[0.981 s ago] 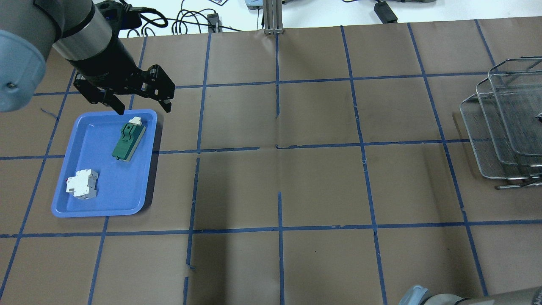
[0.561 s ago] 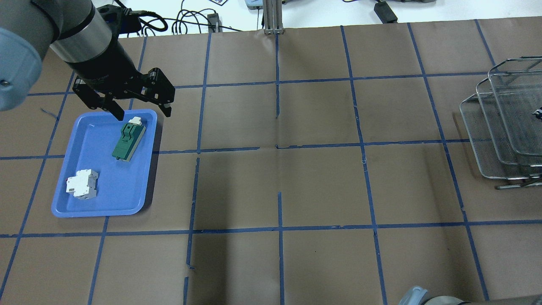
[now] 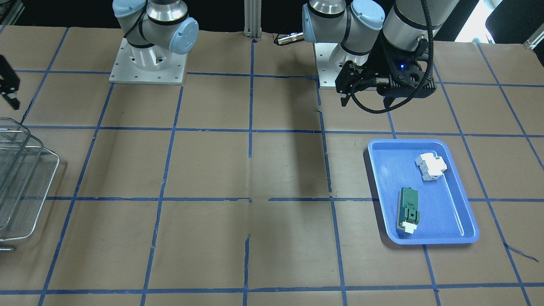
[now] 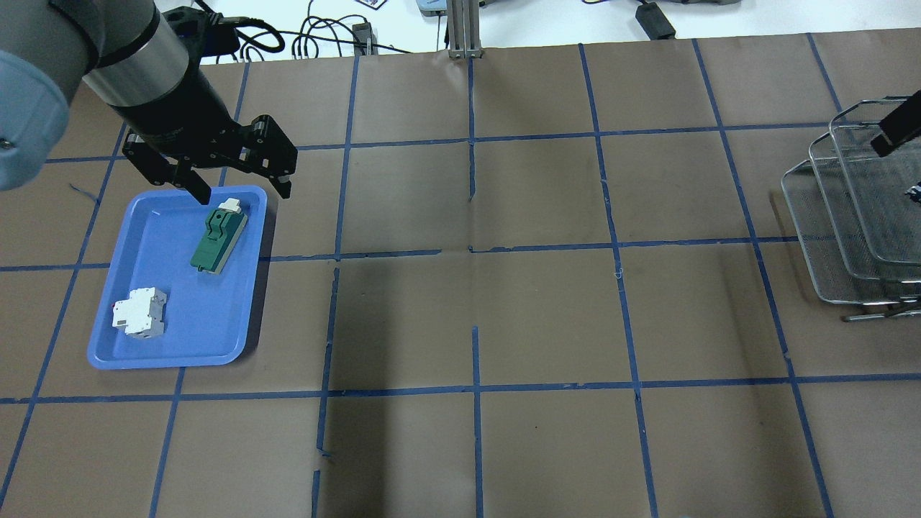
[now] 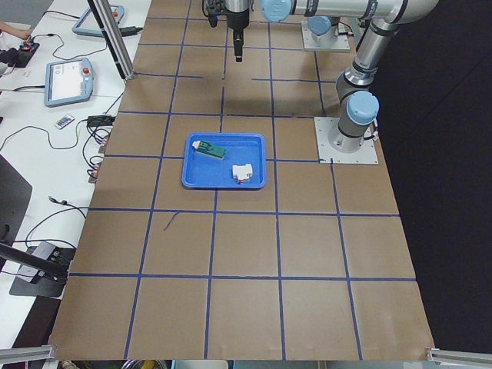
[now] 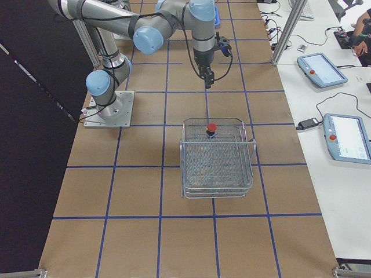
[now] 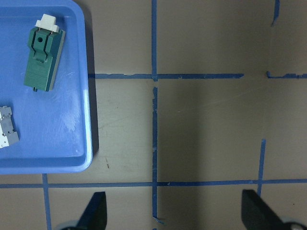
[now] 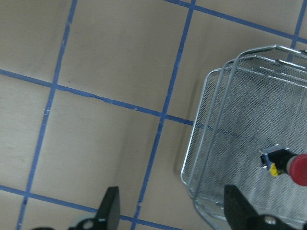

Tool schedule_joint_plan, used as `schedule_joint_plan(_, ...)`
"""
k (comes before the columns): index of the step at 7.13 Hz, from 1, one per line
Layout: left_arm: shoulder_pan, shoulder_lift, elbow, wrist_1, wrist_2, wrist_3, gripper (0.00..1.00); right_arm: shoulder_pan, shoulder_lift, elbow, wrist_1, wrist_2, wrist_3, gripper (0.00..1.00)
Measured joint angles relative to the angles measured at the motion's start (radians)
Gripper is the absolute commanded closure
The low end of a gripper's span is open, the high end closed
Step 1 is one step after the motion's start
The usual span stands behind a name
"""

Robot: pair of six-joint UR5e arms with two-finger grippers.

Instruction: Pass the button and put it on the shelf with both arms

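The button (image 6: 212,128), with its red cap, lies in the top tray of the wire-mesh shelf (image 6: 217,168); it also shows in the right wrist view (image 8: 290,165). The shelf stands at the table's right end in the overhead view (image 4: 827,237). My right gripper (image 8: 175,208) is open and empty, raised beside the shelf, and it shows at the overhead view's right edge (image 4: 896,129). My left gripper (image 4: 241,191) is open and empty, above the bare table beside the blue tray (image 4: 173,345).
The blue tray holds a green module (image 4: 218,241) and a white breaker block (image 4: 139,311). Brown paper with a blue tape grid covers the table. An aluminium post (image 4: 464,29) stands at the far edge, with cables behind it.
My right gripper has come into the overhead view at its right edge, over the shelf, and the right elbow has left the bottom edge. The left gripper has barely shifted.
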Motion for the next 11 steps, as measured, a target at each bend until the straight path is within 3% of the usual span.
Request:
schedule_joint_plan(2, 0.002, 0.002, 0.0, 0.015, 0.002, 0.008, 0.0, 0.202, -0.01, -0.035, 0.026, 0.002, 0.298, 0.17)
schedule_joint_plan(5, 0.003, -0.005, 0.002, 0.055, 0.008, 0.009, 0.0, 0.437, 0.127, -0.208, 0.122, -0.008, 0.601, 0.17)
schedule_joint_plan(7, 0.001, 0.011, -0.018, 0.052, 0.003, 0.008, 0.0, 0.48, 0.172, -0.263, 0.19, -0.04, 0.673, 0.17)
schedule_joint_plan(11, 0.001, 0.021, -0.023, 0.055, 0.0, 0.004, 0.0, 0.481, 0.111, -0.18, 0.18, -0.051, 0.678, 0.09)
